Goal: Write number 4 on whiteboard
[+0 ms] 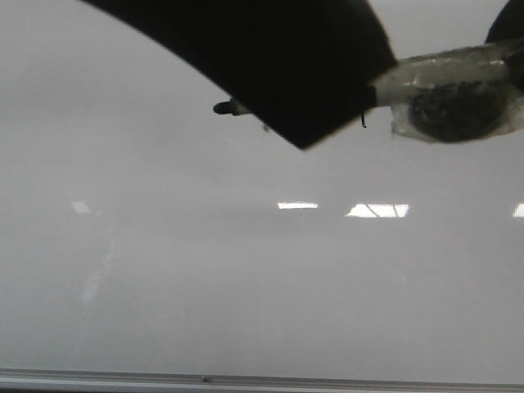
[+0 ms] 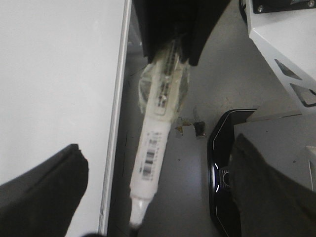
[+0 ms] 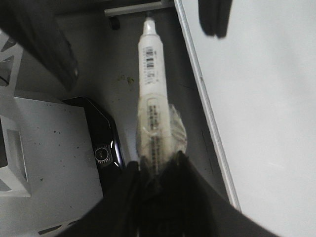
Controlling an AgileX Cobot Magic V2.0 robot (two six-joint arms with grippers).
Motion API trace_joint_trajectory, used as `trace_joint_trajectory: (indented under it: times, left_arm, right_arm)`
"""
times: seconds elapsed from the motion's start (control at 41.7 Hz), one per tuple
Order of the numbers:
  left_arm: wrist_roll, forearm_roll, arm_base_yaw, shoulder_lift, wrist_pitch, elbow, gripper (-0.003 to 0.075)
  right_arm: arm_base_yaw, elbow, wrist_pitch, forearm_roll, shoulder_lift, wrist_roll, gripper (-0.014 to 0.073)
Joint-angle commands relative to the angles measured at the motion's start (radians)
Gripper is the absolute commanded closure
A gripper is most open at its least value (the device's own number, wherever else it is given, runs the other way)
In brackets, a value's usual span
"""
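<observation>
The whiteboard [image 1: 246,286] fills the front view, glossy pale grey, with its metal rail [image 1: 246,380] at the bottom. No number 4 shows on it. My right gripper [image 3: 158,163] is shut on the tape-wrapped end of a white marker pen [image 3: 150,64], uncapped, its dark tip [image 1: 221,107] beside the board. In the left wrist view the pen [image 2: 155,143] runs between my left gripper's [image 2: 159,144] spread fingers [image 2: 39,192], which do not touch it. The left gripper is open and empty. A dark blurred arm part [image 1: 270,57] hides the upper board.
Beside the board's edge [image 2: 118,123] lies grey floor. A black base with a lit ring [image 2: 222,173] stands there, also seen in the right wrist view [image 3: 103,148]. A white frame [image 2: 286,49] stands next to it. Ceiling lights reflect on the board [image 1: 377,210].
</observation>
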Motion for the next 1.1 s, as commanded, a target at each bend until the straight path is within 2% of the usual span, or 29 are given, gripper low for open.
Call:
trace_joint_trajectory:
  times: [0.0,0.24,0.456,0.648,0.696,0.72,0.816,0.864,0.912,0.936,1.008,1.08]
  left_arm:
    - [0.004,-0.015,-0.024,0.008,-0.072,-0.035,0.0155]
    - [0.004,-0.017,-0.024,0.029,-0.085,-0.038,0.0176]
    - [0.004,-0.017,-0.024,0.029,-0.081,-0.041,0.0456]
    - [0.004,-0.017,-0.024,0.029,-0.081,-0.041,0.0603]
    - [0.004,-0.017,-0.024,0.029,-0.081,-0.041,0.0617]
    - [0.004,-0.017,-0.024,0.029,-0.081,-0.041,0.0627]
    - [0.004,-0.017,-0.024,0.029,-0.081,-0.041,0.0650]
    - [0.004,-0.017,-0.024,0.029,-0.081,-0.041,0.0654]
    - [-0.001,-0.013,-0.022,0.029,-0.081,-0.041,0.0658]
    - [-0.013,0.002,-0.022,0.029,-0.081,-0.041,0.0658]
    - [-0.088,0.112,-0.020,0.023,-0.048,-0.043,0.0658]
    - [-0.265,0.294,-0.020,0.023,0.023,-0.060,0.0658]
  right_arm:
    - [0.003,-0.032,-0.039,0.030,-0.014,-0.013,0.0662]
    - [0.003,-0.031,-0.039,0.030,-0.014,-0.013,0.0662]
    - [0.003,-0.031,-0.039,0.030,-0.014,-0.013,0.0662]
    - [0.003,-0.031,-0.039,0.030,-0.014,-0.013,0.0651]
    - [0.003,-0.031,-0.039,0.030,-0.014,-0.013,0.0618]
    - [0.003,-0.031,-0.036,0.030,-0.014,-0.013,0.0575]
    - [0.003,-0.031,-0.029,0.030,-0.014,-0.013,0.0287]
    - [0.003,-0.031,-0.027,0.029,-0.014,-0.013,0.0111]
    - [0.003,-0.031,-0.020,0.020,-0.018,-0.010,0.0014]
    - [0.003,-0.031,-0.017,0.007,-0.026,0.000,-0.0013]
    - [-0.001,-0.031,-0.016,-0.074,-0.053,0.070,-0.0017]
    - [-0.029,-0.031,-0.001,-0.176,-0.093,0.181,-0.0018]
